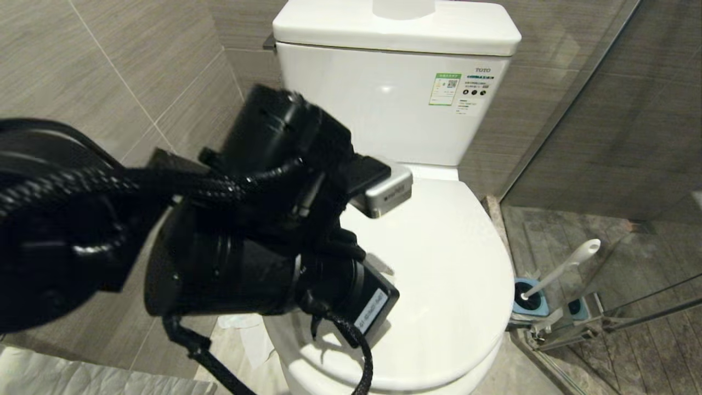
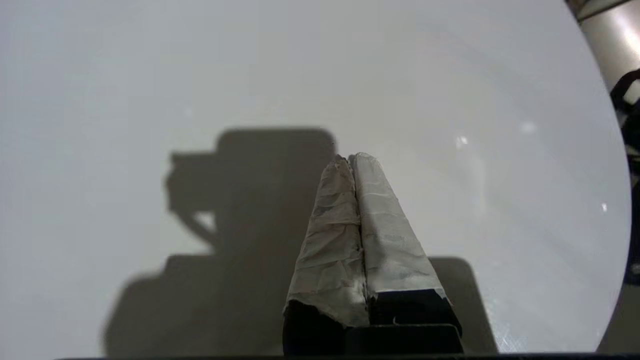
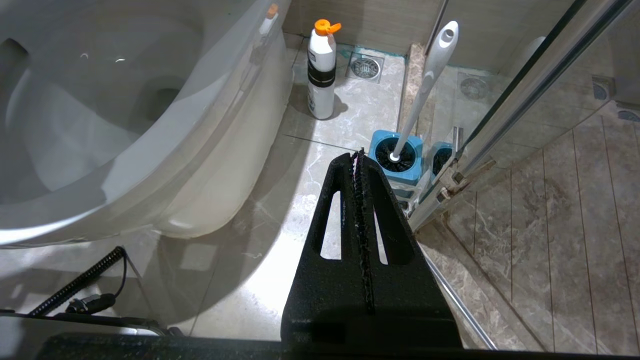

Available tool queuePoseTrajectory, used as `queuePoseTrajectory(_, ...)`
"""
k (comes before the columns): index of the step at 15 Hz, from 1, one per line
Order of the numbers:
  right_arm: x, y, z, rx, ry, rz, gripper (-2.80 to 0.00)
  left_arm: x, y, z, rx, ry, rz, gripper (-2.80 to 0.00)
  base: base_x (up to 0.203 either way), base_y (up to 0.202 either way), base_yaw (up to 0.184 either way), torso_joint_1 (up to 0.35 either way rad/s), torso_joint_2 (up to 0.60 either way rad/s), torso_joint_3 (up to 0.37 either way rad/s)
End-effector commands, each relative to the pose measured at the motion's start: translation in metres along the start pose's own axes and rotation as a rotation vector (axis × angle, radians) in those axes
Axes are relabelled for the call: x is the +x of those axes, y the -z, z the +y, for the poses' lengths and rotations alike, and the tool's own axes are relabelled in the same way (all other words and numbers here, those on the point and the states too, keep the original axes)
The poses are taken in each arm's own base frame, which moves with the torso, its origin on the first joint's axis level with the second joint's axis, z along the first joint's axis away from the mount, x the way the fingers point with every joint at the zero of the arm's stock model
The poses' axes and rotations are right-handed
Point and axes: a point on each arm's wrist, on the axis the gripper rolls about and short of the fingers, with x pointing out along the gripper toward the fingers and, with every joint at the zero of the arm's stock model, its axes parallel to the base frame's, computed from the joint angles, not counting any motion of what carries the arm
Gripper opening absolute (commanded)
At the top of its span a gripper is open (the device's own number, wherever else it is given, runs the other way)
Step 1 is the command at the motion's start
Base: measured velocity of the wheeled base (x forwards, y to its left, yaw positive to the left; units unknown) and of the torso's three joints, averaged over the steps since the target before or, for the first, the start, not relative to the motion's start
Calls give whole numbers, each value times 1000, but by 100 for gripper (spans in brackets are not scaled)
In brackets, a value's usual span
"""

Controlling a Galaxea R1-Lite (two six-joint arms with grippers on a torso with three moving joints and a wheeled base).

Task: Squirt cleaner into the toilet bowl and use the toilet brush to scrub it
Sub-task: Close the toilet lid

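One arm fills the head view: the left arm (image 1: 230, 241) reaches across from nine o'clock, bent over the closed white toilet lid (image 1: 439, 274), hiding its own fingers. The toilet brush (image 1: 559, 271) stands at three o'clock in its blue holder (image 1: 529, 302), handle leaning away from the toilet.

In the left wrist view the left gripper (image 2: 352, 159) points at the glossy lid, taped fingers pressed together, empty — whether it touches the lid is hard to tell.

In the right wrist view the right gripper (image 3: 360, 156) hangs low beside the toilet's outer wall (image 3: 210, 150), black fingers shut on nothing; brush and holder at twelve o'clock, a white bottle with an orange cap (image 3: 321, 70) at eleven.
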Motion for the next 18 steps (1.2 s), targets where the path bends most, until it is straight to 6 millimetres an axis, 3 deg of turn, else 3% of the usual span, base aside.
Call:
queuePoseTrajectory(1,0,0,0,0,0,0,-280,34,26,-2,7,-3,89,-280,0,0,0,0,0,0)
queuePoseTrajectory(6,0,0,0,0,0,0,-280,65,57,-20,44,26,153,-280,0,0,0,0,0,0)
queuePoseTrajectory(10,0,0,0,0,0,0,-280,89,63,-36,68,23,143,-280,0,0,0,0,0,0)
queuePoseTrajectory(18,0,0,0,0,0,0,-280,134,76,-41,78,-18,186,-280,0,0,0,0,0,0)
